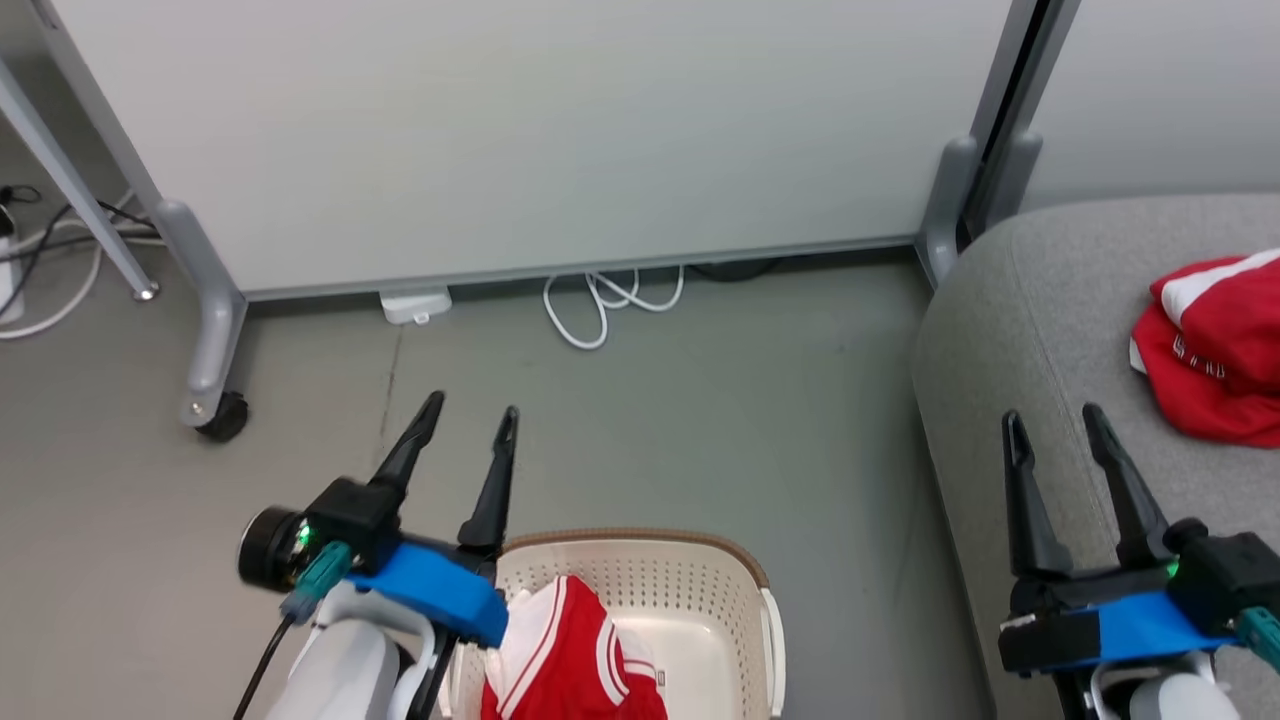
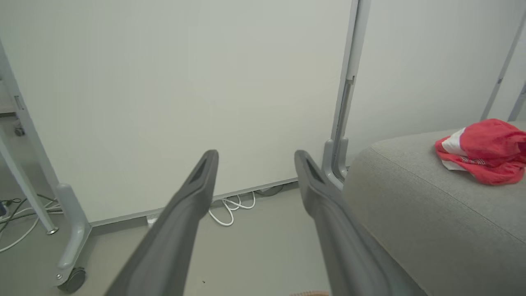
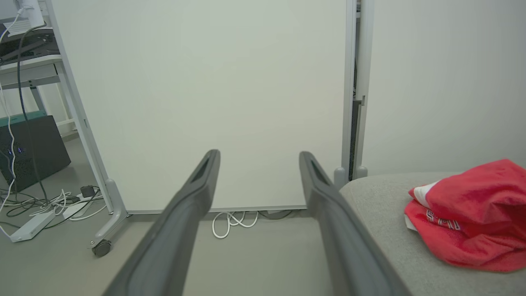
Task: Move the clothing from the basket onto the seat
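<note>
- One soft red sports jersey with white stripes (image 1: 570,655) sits crumpled in the cream-white perforated plastic laundry basket (image 1: 690,590), so I'd say that's the piece left to move.
- The second red jersey with white panels (image 1: 1220,340) lies bunched on the big light-grey woven-fabric seat (image 1: 1040,330), well apart from the basket. That half looks done.
- The left gripper (image 1: 473,404) hovers over the basket's left rim, fingers spread and holding nothing. It's probably the closer arm for the next grab.
- The right gripper (image 1: 1052,412) hangs over the seat's left edge, fingers apart too and empty, near the placed jersey but not touching it.
- Both jerseys look limp and wrinkly, and the lettering is too small to read.
</note>
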Robot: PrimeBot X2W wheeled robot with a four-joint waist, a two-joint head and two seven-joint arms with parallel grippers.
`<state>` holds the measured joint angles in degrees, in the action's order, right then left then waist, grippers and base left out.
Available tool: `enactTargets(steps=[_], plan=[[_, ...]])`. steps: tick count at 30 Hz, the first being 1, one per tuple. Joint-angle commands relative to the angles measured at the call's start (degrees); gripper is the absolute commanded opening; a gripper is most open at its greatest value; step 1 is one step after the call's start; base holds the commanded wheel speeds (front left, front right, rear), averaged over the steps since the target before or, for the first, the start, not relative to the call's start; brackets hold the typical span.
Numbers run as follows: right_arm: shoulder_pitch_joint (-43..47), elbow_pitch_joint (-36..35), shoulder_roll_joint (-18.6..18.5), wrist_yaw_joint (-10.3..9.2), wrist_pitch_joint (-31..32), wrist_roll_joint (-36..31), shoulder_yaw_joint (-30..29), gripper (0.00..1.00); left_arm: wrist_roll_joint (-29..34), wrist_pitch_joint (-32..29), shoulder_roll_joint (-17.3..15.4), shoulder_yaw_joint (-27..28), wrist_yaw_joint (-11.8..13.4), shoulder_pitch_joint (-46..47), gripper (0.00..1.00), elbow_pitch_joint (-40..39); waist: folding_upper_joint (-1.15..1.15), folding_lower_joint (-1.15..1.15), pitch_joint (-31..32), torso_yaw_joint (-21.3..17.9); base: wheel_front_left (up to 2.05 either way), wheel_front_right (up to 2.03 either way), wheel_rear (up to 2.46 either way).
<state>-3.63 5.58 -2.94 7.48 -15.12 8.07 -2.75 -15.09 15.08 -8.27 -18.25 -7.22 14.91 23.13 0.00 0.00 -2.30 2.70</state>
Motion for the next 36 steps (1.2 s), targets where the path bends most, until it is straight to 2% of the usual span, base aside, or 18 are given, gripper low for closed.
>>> enactTargets(steps=[1, 9, 19, 24, 25, 28, 31, 36], plan=[[-1.35, -0.5, 0.09, 0.03, -0.05, -0.56, -0.08, 1.0, -0.56, 0.13, -0.65, -1.54, -0.41, 2.36, 1.0, 1.66, 0.0, 0.0, -2.53, -1.01, 0.0, 0.0, 0.0], [-6.98, -2.68, 0.1, 0.03, -0.05, -1.3, 0.27, 1.0, -4.56, 0.14, -3.39, -15.15, -0.24, 13.74, 1.0, 12.86, 0.0, 0.0, -13.18, -4.05, 0.0, 0.0, 0.0], [-15.16, -5.2, 0.1, 0.03, -0.05, -2.27, 1.35, 1.0, -11.47, -0.26, -4.98, -38.83, -0.24, 26.87, 1.0, 26.2, 0.0, 0.0, -26.58, -6.4, 0.0, 0.0, 0.0], [-18.29, -6.54, 0.1, 0.03, -0.05, -2.77, 1.81, 1.0, -15.01, -2.66, -5.26, -48.83, -0.24, 32.34, 1.0, 30.94, 0.0, 0.0, -32.96, -7.1, 0.0, 0.0, 0.0], [-18.29, -6.54, 0.1, 0.03, -0.05, -2.77, 1.81, 1.0, -15.01, -2.66, -5.26, -48.83, -0.24, 32.34, 1.0, 30.94, 0.0, 0.0, -32.96, -7.1, 0.0, 0.0, 0.0], [-20.64, -7.5, 0.1, 0.03, -0.05, -2.85, 2.2, 1.0, -17.0, -5.4, -5.33, -53.47, -0.23, 35.64, 1.0, 33.94, 0.0, 0.0, -37.8, -7.7, 0.0, 0.0, 0.0], [-21.77, -8.01, 0.1, 0.03, -0.05, -2.62, 2.39, 1.0, -16.64, -7.23, -5.47, -54.41, -0.23, 36.75, 1.0, 35.21, 0.0, 0.0, -40.23, -7.99, 0.0, 0.0, 0.0], [-23.69, -9.25, 0.1, 0.03, -0.05, -1.83, 2.95, 1.0, -11.88, -13.0, -5.44, -55.2, -0.23, 37.68, 1.0, 36.9, 0.0, 0.0, -45.23, -8.78, 0.0, 0.0, 0.0]])
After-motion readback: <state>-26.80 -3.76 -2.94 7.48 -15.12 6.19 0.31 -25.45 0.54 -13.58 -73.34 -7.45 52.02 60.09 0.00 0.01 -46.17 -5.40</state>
